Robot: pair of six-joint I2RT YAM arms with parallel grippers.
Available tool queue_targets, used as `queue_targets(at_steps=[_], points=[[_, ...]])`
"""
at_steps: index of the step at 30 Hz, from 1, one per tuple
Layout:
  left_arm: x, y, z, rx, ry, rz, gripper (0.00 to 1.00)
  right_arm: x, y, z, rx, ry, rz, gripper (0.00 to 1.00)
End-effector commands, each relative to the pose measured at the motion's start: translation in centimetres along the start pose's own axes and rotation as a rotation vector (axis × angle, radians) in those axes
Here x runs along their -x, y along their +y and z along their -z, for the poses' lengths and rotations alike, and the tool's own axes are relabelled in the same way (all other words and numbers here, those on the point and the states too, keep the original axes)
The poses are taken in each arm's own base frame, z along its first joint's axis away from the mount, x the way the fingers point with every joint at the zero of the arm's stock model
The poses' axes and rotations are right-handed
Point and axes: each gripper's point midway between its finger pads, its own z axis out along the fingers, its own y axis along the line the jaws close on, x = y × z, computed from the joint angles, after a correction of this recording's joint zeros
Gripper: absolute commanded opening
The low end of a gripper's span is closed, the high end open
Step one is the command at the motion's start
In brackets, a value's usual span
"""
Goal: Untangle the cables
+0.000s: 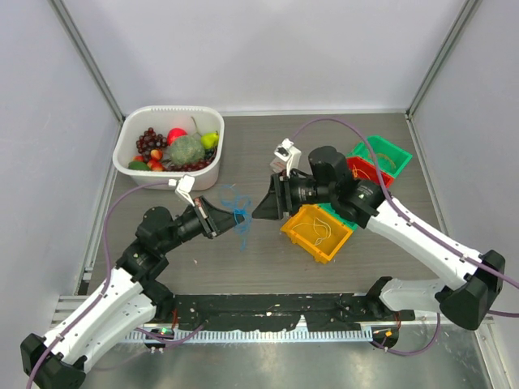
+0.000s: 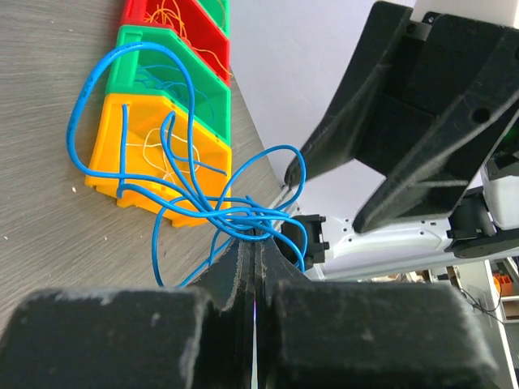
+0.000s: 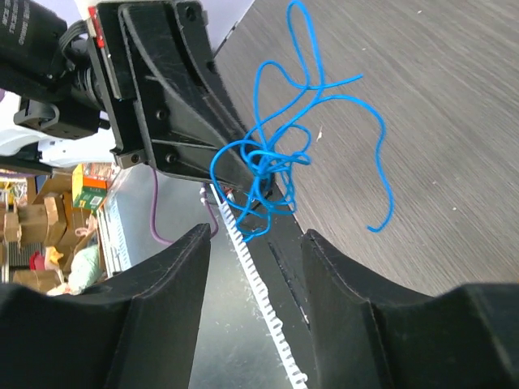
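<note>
At table centre, the left gripper [image 1: 228,220] is clenched on a knot of blue cables [image 1: 238,212], with loose loops spilling toward 12 and 6 o'clock. At the knot's 3 o'clock the right gripper [image 1: 261,212] hangs released, jaws spread, tips near the tangle. Thin white wires [image 1: 322,232] lie in the yellow bin [image 1: 302,240] at its 4 o'clock.
</note>
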Motion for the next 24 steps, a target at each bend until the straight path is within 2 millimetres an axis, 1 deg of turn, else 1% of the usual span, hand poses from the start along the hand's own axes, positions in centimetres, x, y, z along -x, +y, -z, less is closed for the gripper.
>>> queue_targets(at_steps=[1,8,9,12,13,14,15,16,17,18,19,20,21,22,23,24], points=[[1.0,-0.5,-0.2,-0.001,-0.039,-0.001,0.0,1.1,1.9,-1.6,0.057,-0.014,0.05,0.52],[1.6,-0.8,-0.3,-0.012,-0.065,0.007,0.0,0.2,1.2,-3.1,0.06,0.023,0.033,0.43],[1.5,-0.8,-0.4,-0.014,-0.064,0.01,0.0,0.1,1.1,-3.2,0.055,0.022,0.032,0.38],[1.3,-0.6,-0.4,-0.021,-0.062,0.024,0.0,0.3,0.6,-3.6,0.033,0.024,0.026,0.27],[1.2,-0.5,-0.3,-0.022,-0.064,0.032,0.0,0.3,0.4,-3.8,0.027,0.027,0.018,0.21],[1.1,-0.4,-0.3,-0.022,-0.064,0.037,0.0,0.5,0.5,-3.8,0.03,0.022,0.025,0.17],[1.1,-0.3,-0.2,-0.015,-0.067,0.042,0.0,0.6,0.7,-3.8,0.033,0.017,0.028,0.08],[1.2,-0.3,-0.1,-0.008,-0.071,0.046,0.0,1.0,0.8,-3.7,0.025,-0.001,0.038,0.03],[1.0,0.6,0.2,0.041,-0.072,0.06,0.0,1.5,0.8,-3.5,0.013,-0.024,0.041,0.01],[1.6,0.7,0.4,0.068,-0.095,0.063,0.0,1.9,1.1,-3.1,0.011,-0.044,0.049,0.01],[0.9,2.2,1.0,0.152,-0.079,0.087,0.09,2.3,0.7,-3.0,-0.017,-0.066,0.05,0.01],[0.8,3.0,1.7,0.203,-0.086,0.096,0.21,2.7,0.8,-2.7,-0.024,-0.079,0.053,0.01],[0.8,3.3,2.3,0.232,-0.095,0.1,0.32,2.8,0.6,-2.6,-0.039,-0.086,0.05,0.01],[0.8,3.7,2.9,0.261,-0.104,0.101,0.41,3.0,0.7,-2.5,-0.041,-0.092,0.051,0.01],[0.8,3.8,3.6,0.276,-0.114,0.101,0.49,3.1,0.6,-2.4,-0.052,-0.1,0.05,0.01],[0.9,3.7,4.3,0.285,-0.133,0.102,0.55,3.2,0.5,-2.5,-0.059,-0.104,0.046,0.01]])
